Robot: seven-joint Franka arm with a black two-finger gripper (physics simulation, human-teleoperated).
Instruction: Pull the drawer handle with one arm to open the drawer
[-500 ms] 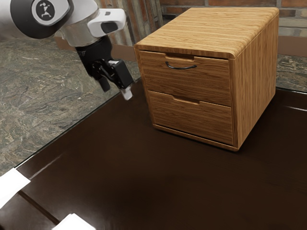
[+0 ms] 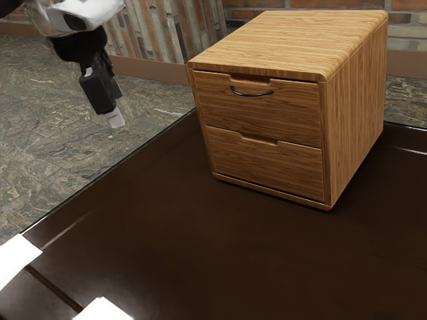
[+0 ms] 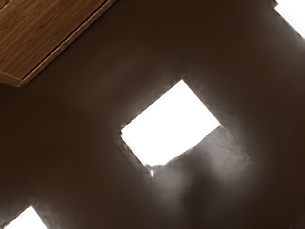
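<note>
A wooden cabinet with two drawers stands on the dark table, at the exterior view's right. The top drawer carries a thin dark curved handle and sits flush with the cabinet's front, as does the lower drawer. My gripper hangs at the exterior view's upper left, well to the left of the handle and above the table's left edge, pointing down with nothing in it. In the wrist view a corner of the cabinet lies off to one side over the glossy table.
The table's left edge runs diagonally, with stone floor beyond it. White patches lie near the table's front left corner, and one bright patch is under my hand. A brick wall stands behind the cabinet.
My hand has moved up and toward the exterior view's left, away from the cabinet, and has turned. The drawers have not moved.
</note>
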